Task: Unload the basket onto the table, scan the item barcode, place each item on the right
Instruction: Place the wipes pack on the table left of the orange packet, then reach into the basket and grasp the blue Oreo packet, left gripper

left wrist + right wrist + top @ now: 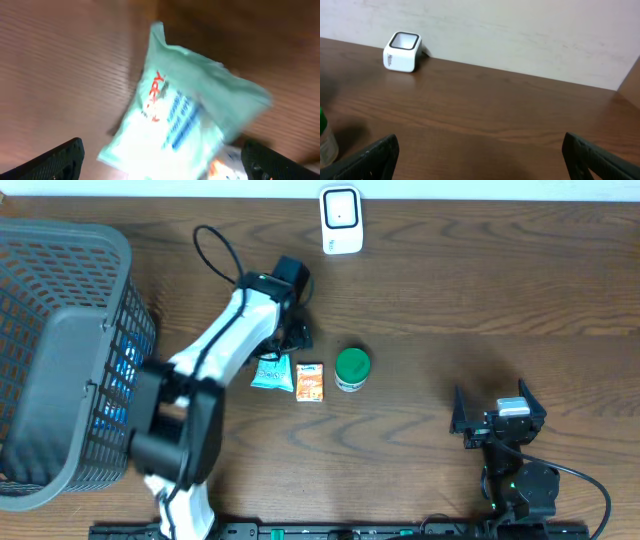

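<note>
Lying under the left gripper, the teal packet sat on the table, framed in the wrist view between two dark fingertips spread wide to either side. Neither fingertip touched the packet there. That view was blurred, so the packet may have been tilted rather than flat; its red and blue print faced up. Just beside the packet, on the side away from the arm, lay a small orange packet, and next past that stood a green-lidded jar. Well beyond the left gripper, against the far edge of the table, stood the white scanner. To the left of the left arm sat a grey plastic basket. The right gripper hung high over bare wood, well apart from the items, its fingers wide open with nothing between them, and the scanner stood far ahead of it to its left.
</note>
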Tool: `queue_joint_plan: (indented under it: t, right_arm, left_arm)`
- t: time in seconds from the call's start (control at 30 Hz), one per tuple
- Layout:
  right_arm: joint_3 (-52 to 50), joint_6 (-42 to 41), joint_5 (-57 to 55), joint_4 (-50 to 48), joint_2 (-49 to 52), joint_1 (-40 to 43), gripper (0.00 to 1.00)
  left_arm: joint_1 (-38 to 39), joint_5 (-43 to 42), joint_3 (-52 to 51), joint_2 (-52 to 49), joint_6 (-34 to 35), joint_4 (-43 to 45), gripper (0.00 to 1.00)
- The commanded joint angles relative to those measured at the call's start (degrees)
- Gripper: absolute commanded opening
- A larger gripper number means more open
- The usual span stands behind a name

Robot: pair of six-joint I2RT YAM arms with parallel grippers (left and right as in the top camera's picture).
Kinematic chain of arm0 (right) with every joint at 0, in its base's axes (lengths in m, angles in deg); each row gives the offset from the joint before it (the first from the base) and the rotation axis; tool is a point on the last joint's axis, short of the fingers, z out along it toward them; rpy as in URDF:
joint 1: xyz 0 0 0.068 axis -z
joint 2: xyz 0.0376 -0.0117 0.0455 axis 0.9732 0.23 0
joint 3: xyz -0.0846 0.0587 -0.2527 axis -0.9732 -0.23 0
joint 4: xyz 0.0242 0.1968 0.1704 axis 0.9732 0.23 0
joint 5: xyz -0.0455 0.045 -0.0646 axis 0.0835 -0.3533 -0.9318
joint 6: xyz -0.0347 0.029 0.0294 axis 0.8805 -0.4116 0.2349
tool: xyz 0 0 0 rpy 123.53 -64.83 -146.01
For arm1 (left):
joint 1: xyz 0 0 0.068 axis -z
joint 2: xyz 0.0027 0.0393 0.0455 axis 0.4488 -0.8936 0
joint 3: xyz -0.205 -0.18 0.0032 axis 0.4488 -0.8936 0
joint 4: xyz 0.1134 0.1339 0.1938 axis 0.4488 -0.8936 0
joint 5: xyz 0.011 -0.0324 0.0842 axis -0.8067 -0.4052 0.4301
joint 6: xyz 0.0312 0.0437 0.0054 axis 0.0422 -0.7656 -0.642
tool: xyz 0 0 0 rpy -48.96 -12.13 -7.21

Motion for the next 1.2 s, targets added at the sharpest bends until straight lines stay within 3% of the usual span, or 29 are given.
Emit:
queue_joint_plan:
  t: [0.0,0.3,0.6,0.87,1.17]
  right_arm:
    - [-0.1,-0.6,-0.3,0.3,-0.3,0.0,0.99]
    - [-0.1,-0.6,-0.3,0.2,-0.3,0.0,0.99]
    - [-0.1,-0.6,-0.3,0.2,-0.3,0.0,0.99]
    - [-0.1,-0.6,-0.3,0.2,-0.3,0.0,0.99]
    - [-0.1,-0.6,-0.3,0.2,-0.3,0.0,0.99]
  left_arm:
    - [-0.3,4.2,0.7,12.6,-2.4,-0.3,0.99]
    - [-2.1,13.6,0.8,38.3,-8.6,-0.3,0.98]
    - [-11.9,17.5,0.8,54.4,-9.1,-0.5,0.98]
    - [-20.1,17.5,0.8,56.4,-9.1,-0.4,0.98]
    - [-22.9,17.5,0.8,52.7,-10.0,0.0,0.98]
